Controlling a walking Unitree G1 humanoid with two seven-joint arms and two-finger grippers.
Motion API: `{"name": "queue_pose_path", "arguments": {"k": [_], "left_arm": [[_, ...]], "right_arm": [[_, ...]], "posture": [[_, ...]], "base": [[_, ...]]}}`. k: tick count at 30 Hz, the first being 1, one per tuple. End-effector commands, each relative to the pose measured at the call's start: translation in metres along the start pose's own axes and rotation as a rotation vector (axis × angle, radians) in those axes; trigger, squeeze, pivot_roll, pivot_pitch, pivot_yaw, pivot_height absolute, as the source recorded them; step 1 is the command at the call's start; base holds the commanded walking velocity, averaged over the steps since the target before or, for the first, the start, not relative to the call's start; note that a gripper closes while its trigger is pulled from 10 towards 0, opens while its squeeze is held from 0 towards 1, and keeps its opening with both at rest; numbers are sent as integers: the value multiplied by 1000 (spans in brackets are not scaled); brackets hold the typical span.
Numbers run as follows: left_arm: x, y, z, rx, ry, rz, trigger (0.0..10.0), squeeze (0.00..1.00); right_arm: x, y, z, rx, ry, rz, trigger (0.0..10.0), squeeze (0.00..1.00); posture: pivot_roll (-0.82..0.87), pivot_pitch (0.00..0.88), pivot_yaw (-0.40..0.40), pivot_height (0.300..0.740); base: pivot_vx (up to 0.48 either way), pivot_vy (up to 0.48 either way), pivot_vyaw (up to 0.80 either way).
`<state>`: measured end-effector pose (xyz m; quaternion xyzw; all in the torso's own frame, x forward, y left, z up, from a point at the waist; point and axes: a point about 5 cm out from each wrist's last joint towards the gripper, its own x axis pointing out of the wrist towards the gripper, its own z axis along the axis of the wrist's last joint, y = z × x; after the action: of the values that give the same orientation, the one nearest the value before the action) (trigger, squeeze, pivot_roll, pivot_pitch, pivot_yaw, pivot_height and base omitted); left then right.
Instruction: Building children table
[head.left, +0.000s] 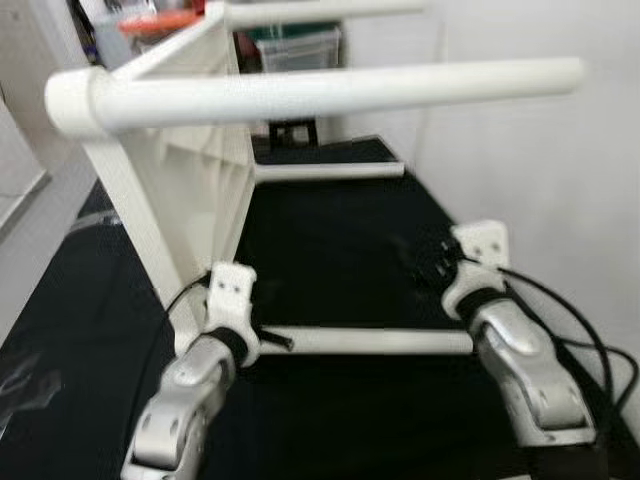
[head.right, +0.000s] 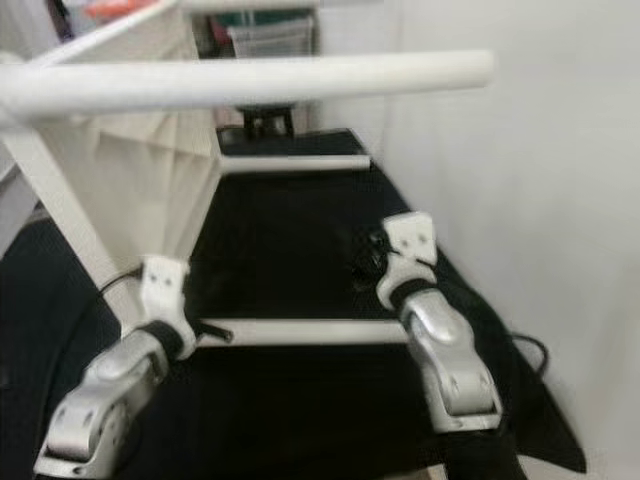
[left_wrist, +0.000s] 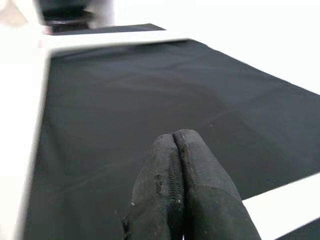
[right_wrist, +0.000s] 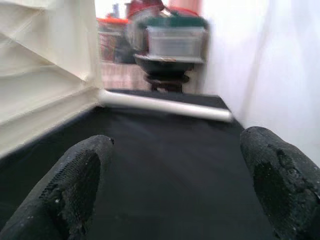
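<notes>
Where table leg (head.left: 380, 341) lies, left pincer (head.left: 272, 338) hovers.

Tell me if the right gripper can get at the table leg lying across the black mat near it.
Probably yes. The right gripper is open just beyond the near table leg, whose end lies beside the right wrist with bare black mat around it; it would need to draw back.

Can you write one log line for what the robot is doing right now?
stage: building | white plastic children's table: on its side, black cloth | left tool: shut, empty, near lower white leg | right tool: open, empty
</notes>
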<state>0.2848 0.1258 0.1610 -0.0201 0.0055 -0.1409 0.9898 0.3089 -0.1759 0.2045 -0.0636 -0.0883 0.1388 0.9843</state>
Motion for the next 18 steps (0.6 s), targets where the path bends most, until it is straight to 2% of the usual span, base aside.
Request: {"name": "queue_pose_path", "arguments": {"k": [1, 4, 6, 8, 10, 13, 14, 15, 16, 17, 18], "left_arm": [[-5, 11, -3, 23, 15, 56, 10000, 0], [-9, 15, -4, 50, 22, 93, 10000, 0], [-15, 21, -7, 72, 36, 159, 10000, 0], [-15, 21, -7, 72, 36, 159, 10000, 0], [-18, 29, -10, 77, 44, 203, 10000, 0], [-18, 32, -10, 80, 45, 215, 10000, 0], [-18, 36, -11, 85, 46, 227, 10000, 0], [-18, 36, -11, 85, 46, 227, 10000, 0], [-16, 41, -12, 89, 48, 237, 10000, 0], [-16, 41, -12, 89, 48, 237, 10000, 0], [-13, 47, -12, 81, 45, 239, 10000, 0]], "right_arm": [[0, 11, 5, 0, -38, 67, 10000, 0], [-3, 12, 8, -45, -46, 120, 10000, 0], [-10, 14, 23, -150, -90, 244, 10000, 0], [-10, 14, 23, -150, -90, 244, 10000, 0], [-18, 10, 45, -255, -153, 324, 10000, 0], [-21, 7, 52, -291, -170, 342, 10000, 0], [-24, 2, 61, -347, -183, 352, 10000, 0], [-24, 2, 61, -347, -183, 352, 10000, 0], [-26, -4, 75, -385, -217, 354, 10000, 0], [-26, -4, 75, -385, -217, 354, 10000, 0], [-30, -7, 92, -465, -254, 385, 10000, 0]], "posture": [[-15, 4, 5, 740], [-15, 6, 7, 740], [-13, 9, 10, 740], [-13, 9, 10, 740], [-15, 9, 14, 740], [-16, 9, 15, 740], [-24, 9, 19, 740], [-24, 9, 19, 740], [-29, 6, 25, 740], [-29, 6, 25, 740], [-36, 3, 30, 740]], "base": [[0, 0, 0], [0, 0, 0], [0, 0, 0], [0, 0, 0], [0, 0, 0], [0, 0, 0], [0, 0, 0], [0, 0, 0], [0, 0, 0], [0, 0, 0], [0, 0, 0]]}}
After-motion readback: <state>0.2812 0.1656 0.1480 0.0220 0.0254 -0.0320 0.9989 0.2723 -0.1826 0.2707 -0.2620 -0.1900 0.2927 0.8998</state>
